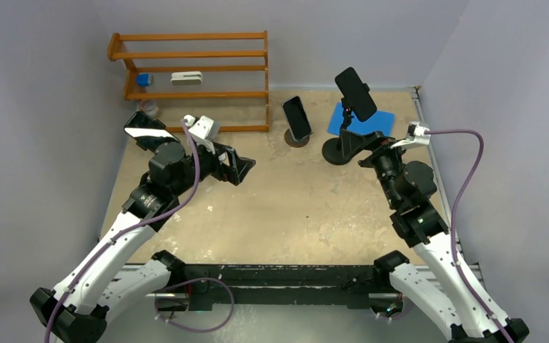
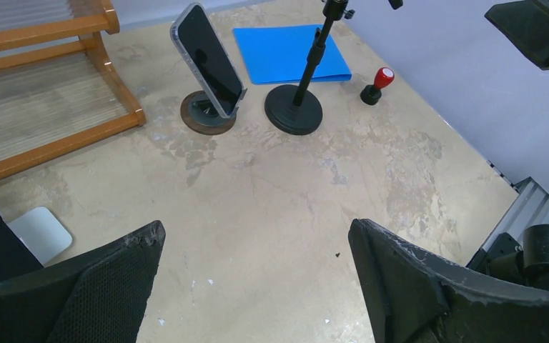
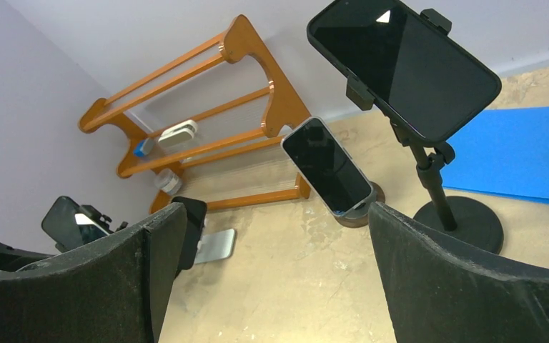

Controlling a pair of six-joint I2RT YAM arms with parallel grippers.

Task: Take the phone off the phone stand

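In front of the low round phone stand (image 1: 297,138) the tabletop (image 1: 279,207) lies bare, giving a wide approach from the near side. Just right of it rises the tall clamp stand (image 1: 342,148), whose clamped phone (image 1: 355,93) sits higher, leaving a narrow gap. The wooden rack (image 1: 193,71) ends near its left. Behind it is the back wall (image 1: 293,43). A blue folder (image 1: 363,121) lies flat behind and to the right.

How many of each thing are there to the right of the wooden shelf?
Phones: 2 (clamped phone, leaning phone)
Stands: 2 (tall stand, round stand)
Blue mat: 1
Red-topped knob: 1
Total: 6
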